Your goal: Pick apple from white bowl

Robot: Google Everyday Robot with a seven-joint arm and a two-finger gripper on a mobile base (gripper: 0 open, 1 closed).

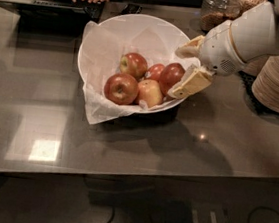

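gripper [179, 71] at white bowl [140, 19] R rim, fingers [192, 83] spread: tan, matt | arm shell [259, 31] white smooth plastic | apple [169, 75] glossy dk-red skin | bowl smooth, liner [97, 58] crinkled matt paper | counter [125, 152] grey, polished, reflective | plate stack [278, 84] beige matt paper | jar [219, 9] clear glass

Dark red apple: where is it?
Camera view: apple in the white bowl, on the pile's right, beside the end effector at the bowl's right rim.

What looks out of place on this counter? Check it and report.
Only the crinkled white paper liner looks odd: it droops over the front rim of the wide white bowl onto the grey counter. Nothing looks spilled or damaged. The gripper, fingers open, is at the bowl's right rim around the glossy dark red apple.
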